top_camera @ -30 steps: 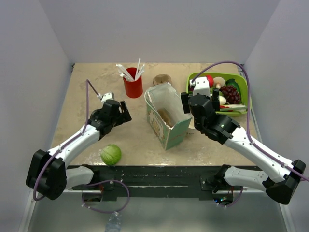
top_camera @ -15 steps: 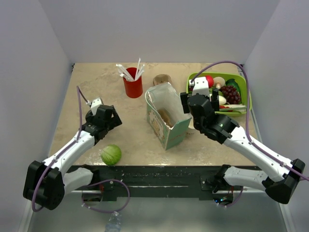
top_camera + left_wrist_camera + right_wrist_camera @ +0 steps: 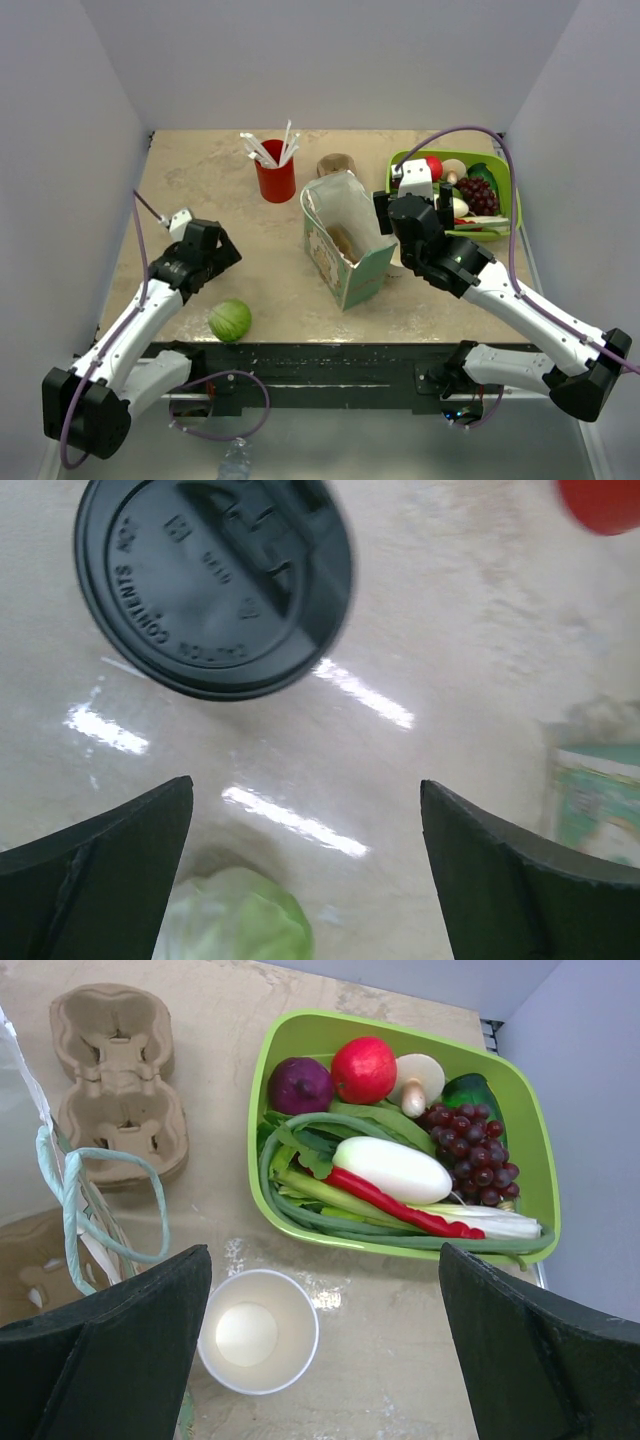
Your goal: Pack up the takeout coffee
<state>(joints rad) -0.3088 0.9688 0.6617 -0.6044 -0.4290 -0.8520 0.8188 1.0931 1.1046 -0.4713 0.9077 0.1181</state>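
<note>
The takeout coffee shows only in the left wrist view, as its round black lid (image 3: 215,585) at the upper left; the top view does not show it. My left gripper (image 3: 306,783) is open and empty, hanging above the table just short of the lid, at the left of the table (image 3: 212,250). The open mint-and-white paper bag (image 3: 345,245) stands at the centre. My right gripper (image 3: 325,1250) is open and empty beside the bag's right side (image 3: 408,215), above a lidless white paper cup (image 3: 258,1330).
A red cup with white straws (image 3: 276,180) stands behind the bag. A green lettuce (image 3: 229,320) lies near the front left and in front of the left gripper (image 3: 235,920). A cardboard cup carrier (image 3: 120,1080) lies behind the bag. A green tray (image 3: 341,1241) of vegetables sits at the right.
My left arm has drawn back to the left and toward the near edge, away from the bag, still open. The right arm has not moved.
</note>
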